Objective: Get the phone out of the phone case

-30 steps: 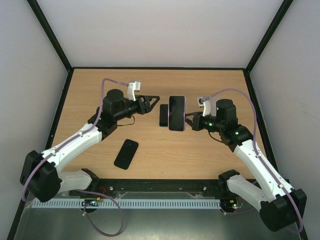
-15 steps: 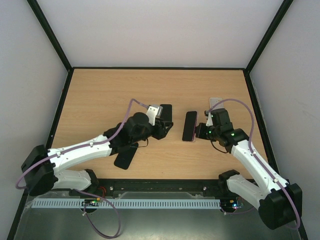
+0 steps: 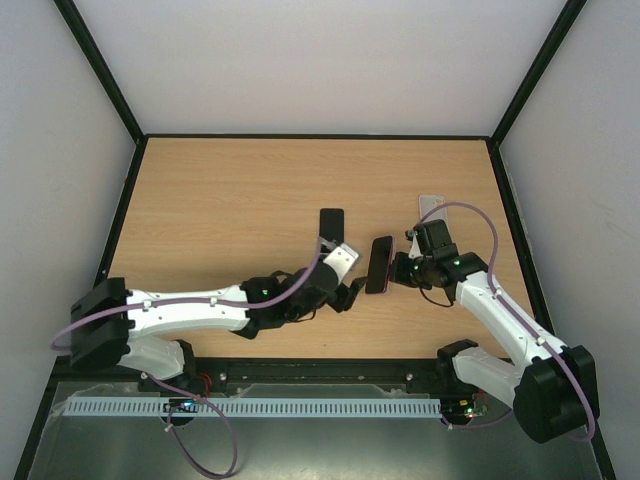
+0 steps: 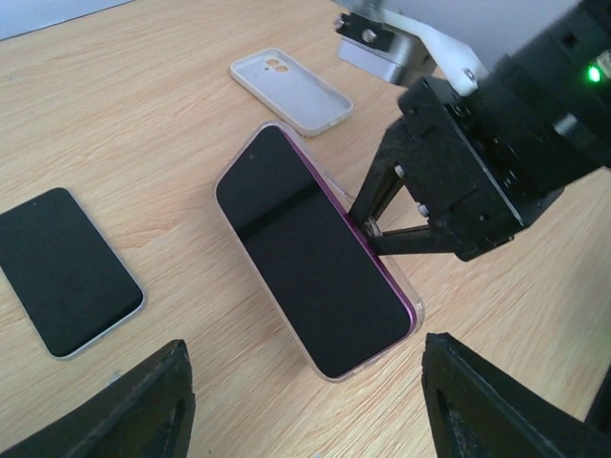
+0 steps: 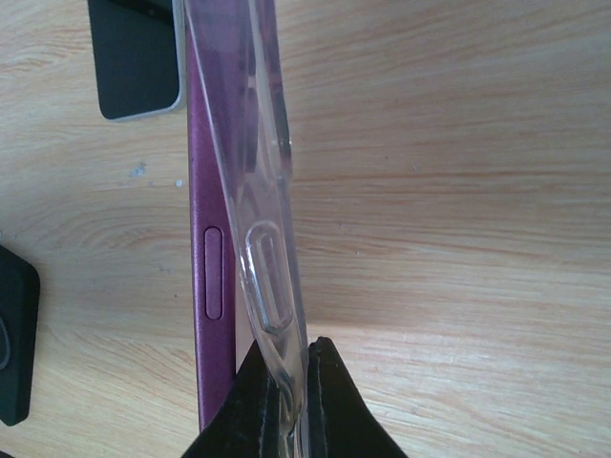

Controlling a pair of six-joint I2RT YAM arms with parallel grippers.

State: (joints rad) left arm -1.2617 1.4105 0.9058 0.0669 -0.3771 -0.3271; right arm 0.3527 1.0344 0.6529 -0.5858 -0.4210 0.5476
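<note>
Clear phone case sits pinched in right tool; left tool gapes.

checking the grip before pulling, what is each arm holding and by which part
The right gripper pinches the case by its long side edge, beside the phone. The left gripper is open, holding nothing.

Glossy black screen on the phone, clear smooth plastic phone case (see-through, faintly shiny), matt light wood-grain surface, matt black plastic right gripper.
</note>
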